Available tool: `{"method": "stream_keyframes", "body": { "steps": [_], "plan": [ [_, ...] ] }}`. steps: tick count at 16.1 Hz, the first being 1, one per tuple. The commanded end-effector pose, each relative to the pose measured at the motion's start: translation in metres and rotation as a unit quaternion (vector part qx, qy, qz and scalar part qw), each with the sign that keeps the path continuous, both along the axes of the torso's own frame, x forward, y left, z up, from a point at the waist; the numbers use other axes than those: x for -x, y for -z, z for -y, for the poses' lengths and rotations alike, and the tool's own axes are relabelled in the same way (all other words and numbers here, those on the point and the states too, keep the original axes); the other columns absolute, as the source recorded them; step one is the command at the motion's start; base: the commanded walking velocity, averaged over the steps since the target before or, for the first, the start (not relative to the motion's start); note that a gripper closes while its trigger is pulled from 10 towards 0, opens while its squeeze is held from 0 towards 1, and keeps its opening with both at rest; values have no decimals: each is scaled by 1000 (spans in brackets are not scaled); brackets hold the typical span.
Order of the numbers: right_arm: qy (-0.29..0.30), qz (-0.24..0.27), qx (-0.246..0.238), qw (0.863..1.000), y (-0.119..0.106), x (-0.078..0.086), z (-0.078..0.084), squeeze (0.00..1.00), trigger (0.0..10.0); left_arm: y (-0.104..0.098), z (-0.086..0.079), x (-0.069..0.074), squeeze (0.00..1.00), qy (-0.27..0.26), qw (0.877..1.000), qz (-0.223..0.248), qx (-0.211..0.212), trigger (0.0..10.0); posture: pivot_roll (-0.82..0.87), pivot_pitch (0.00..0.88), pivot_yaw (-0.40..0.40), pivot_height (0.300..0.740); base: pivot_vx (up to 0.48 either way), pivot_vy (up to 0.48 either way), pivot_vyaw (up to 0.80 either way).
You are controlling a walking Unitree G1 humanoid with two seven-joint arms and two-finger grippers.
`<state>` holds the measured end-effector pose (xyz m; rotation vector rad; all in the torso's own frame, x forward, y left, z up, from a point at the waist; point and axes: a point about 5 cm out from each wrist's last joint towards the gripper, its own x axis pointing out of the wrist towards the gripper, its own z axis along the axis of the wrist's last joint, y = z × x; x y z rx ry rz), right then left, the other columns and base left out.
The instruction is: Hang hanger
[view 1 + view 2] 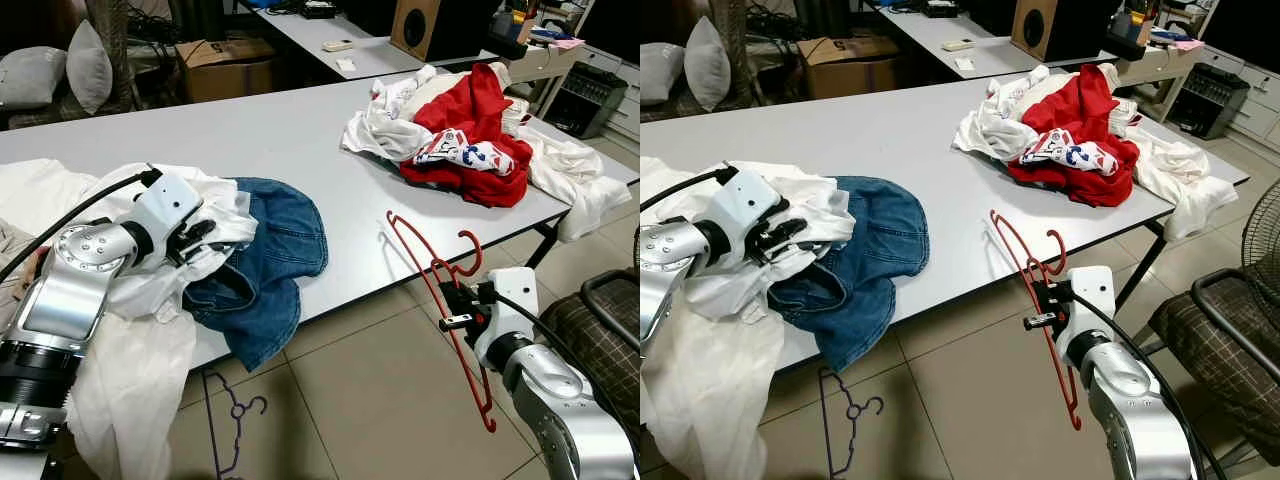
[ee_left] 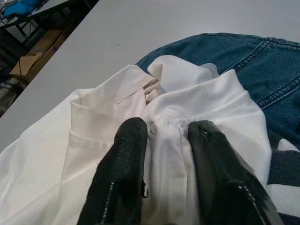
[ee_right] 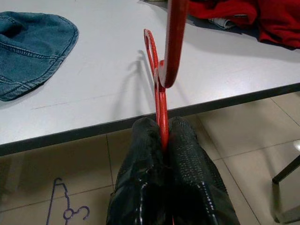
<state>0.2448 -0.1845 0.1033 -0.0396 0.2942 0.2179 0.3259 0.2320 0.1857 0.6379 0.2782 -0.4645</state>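
On the grey worktop (image 1: pixel 300 140), your left tool (image 2: pixel 161 140) pinches the white shirt (image 2: pixel 93 140) collar; right tool (image 3: pixel 161 136) clamps the red hanger (image 1: pixel 440 290). Slide it in gently.

the hanger (image 1: pixel 440 300) is red, pinched between black fingers (image 3: pixel 140 187) of the right gripper (image 3: pixel 161 140) on a silver arm. the shirt (image 2: pixel 178 108) clamped by the left gripper (image 2: pixel 164 136) is plain white. beside it lies a blue denim garment (image 1: pixel 270 250) with lighter stitching. the counter (image 1: pixel 250 130) is pale grey. further off, a red garment (image 1: pixel 470 120) sits among white ones, one printed red and blue (image 1: pixel 460 150). a purple hanger (image 1: pixel 225 420) lies on beige floor tiles (image 1: pixel 370 400).
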Motion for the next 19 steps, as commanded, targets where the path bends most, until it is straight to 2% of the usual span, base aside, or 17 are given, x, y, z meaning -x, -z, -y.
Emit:
{"method": "stream_keyframes", "body": {
  "steps": [1,6,7,11,12,13,15,16,18,19],
  "plan": [
    [4,16,9,1000,-6,-2,3,0,10000,-5,-1,-2,0,-7,1000,7,6,0,-76,0,-23,740,0,0,0],
    [2,16,9,1000,-6,-2,2,0,10000,-7,-4,0,0,-8,1000,13,5,0,-69,0,-29,740,0,0,0],
    [2,16,10,1000,-6,-2,2,0,10000,-10,-2,1,0,7,1000,25,4,0,-65,0,-31,740,0,0,0],
    [-1,21,9,1000,-8,-8,1,0,10000,-40,-1,-7,0,40,991,128,-13,0,-55,0,-36,740,0,0,0],
    [-2,23,9,1000,-8,-10,0,0,10000,-57,5,-10,0,70,982,176,-9,0,-51,0,-36,740,0,0,0],
    [-4,25,9,1000,-9,-11,0,0,10000,-74,14,-8,0,118,967,224,-4,0,-49,0,-36,740,0,0,0],
    [-4,26,8,1000,-9,-12,-1,0,10000,-88,26,2,0,195,946,258,5,0,-41,0,-36,740,0,0,0],
    [-6,24,6,1000,-6,-11,-3,0,10000,-71,32,14,0,243,943,220,-58,0,-33,0,-38,740,0,0,0],
    [-9,20,3,1000,-4,-10,-6,0,10000,-37,35,24,0,257,952,150,-71,0,-28,0,-40,740,0,0,0],
    [-10,20,2,1000,-4,-9,-7,0,10000,-23,34,29,0,259,953,123,-94,0,-29,0,-40,740,0,0,0]
  ]
}}
